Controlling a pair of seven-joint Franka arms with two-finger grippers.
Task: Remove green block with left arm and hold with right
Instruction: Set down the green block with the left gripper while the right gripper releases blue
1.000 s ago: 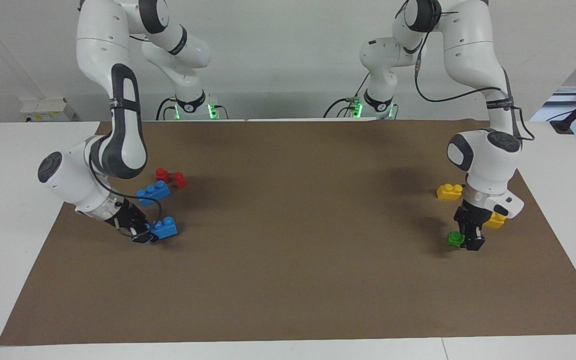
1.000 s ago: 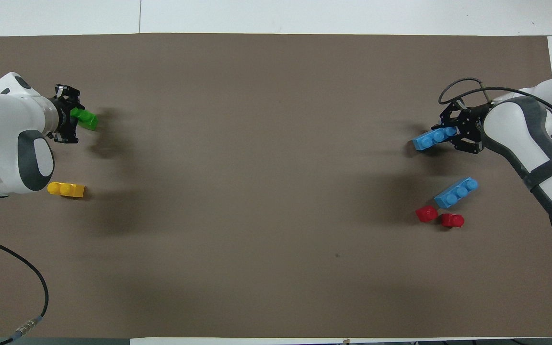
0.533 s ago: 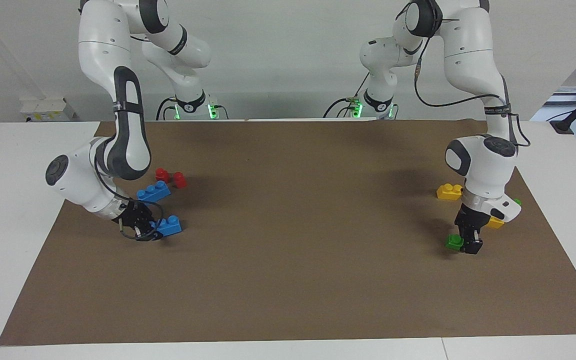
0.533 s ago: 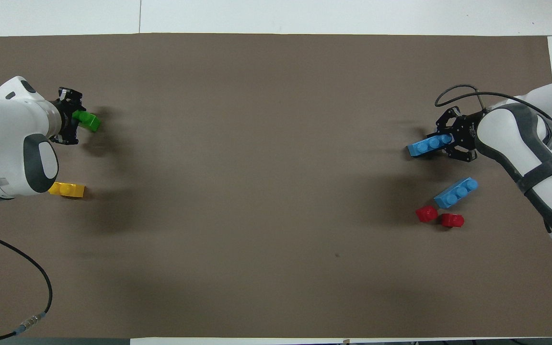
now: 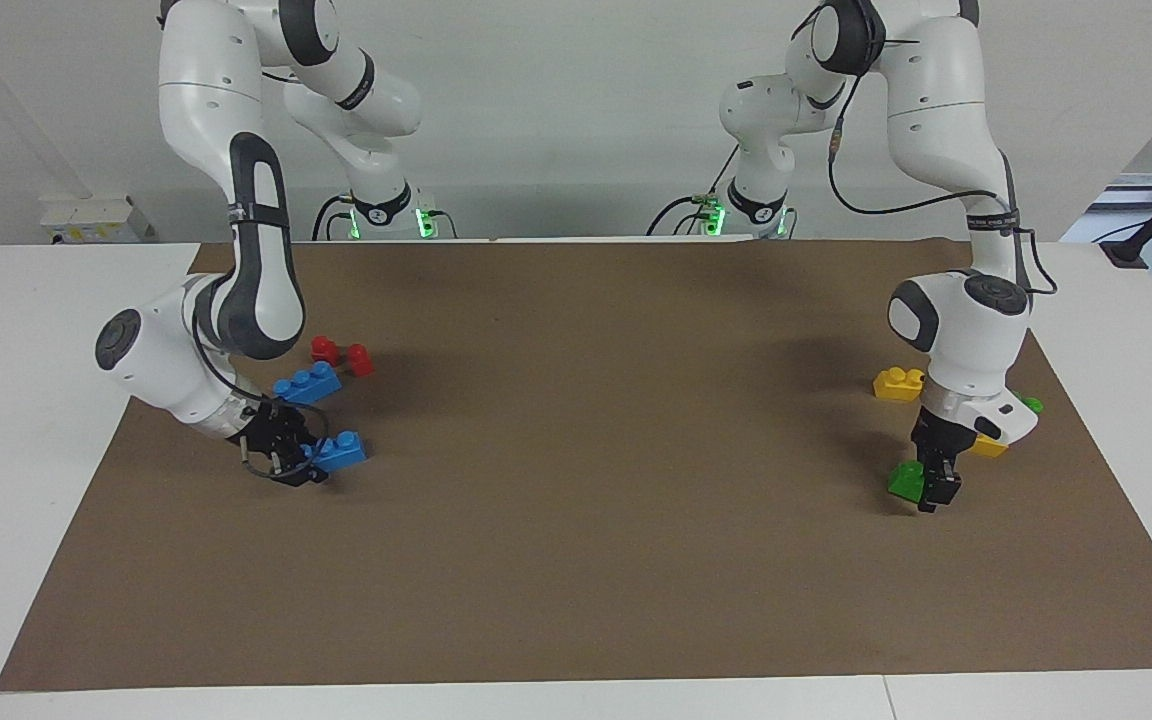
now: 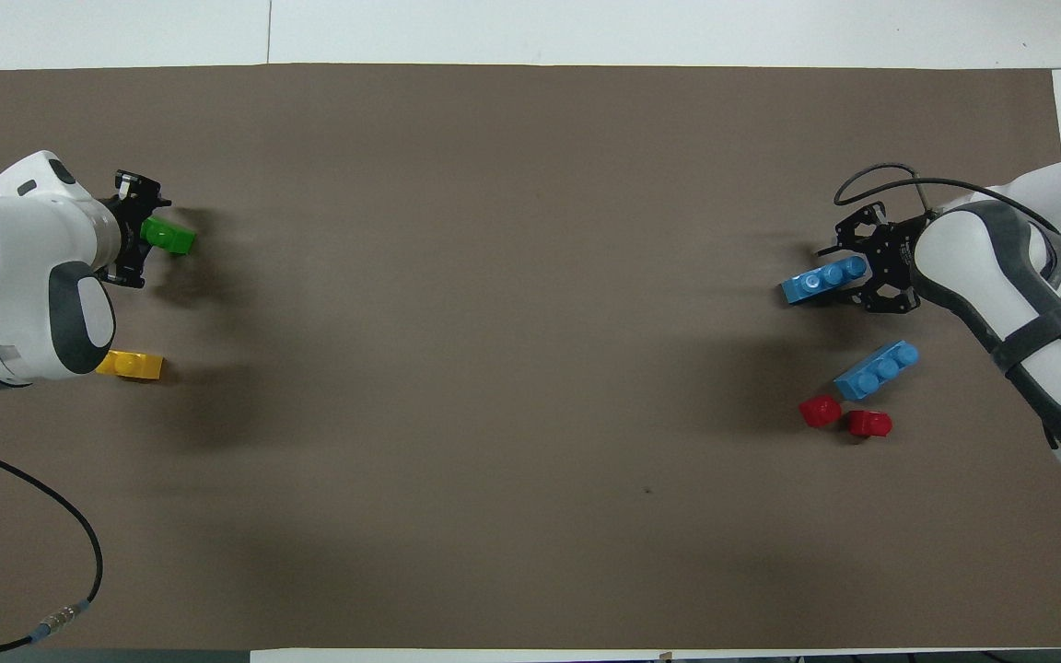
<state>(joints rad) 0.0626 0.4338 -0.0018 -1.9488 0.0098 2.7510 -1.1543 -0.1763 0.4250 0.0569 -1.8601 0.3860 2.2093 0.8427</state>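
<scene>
On brown paper (image 5: 576,560) over a white table, left gripper (image 5: 936,490) touches the bright-green block (image 5: 904,482), grip uncertain; right gripper's (image 5: 298,462) hold on the blue brick (image 5: 341,452) likewise unclear.

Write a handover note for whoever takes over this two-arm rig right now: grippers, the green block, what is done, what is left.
Left gripper: low at the left arm's end of the mat, right beside the green block; whether it holds it is unclear.
Right gripper: low at the right arm's end, at a blue brick; hold also unclear.
Done: the green block sits on no other brick.
Left: probably check both holds, then back the arms off.
</scene>
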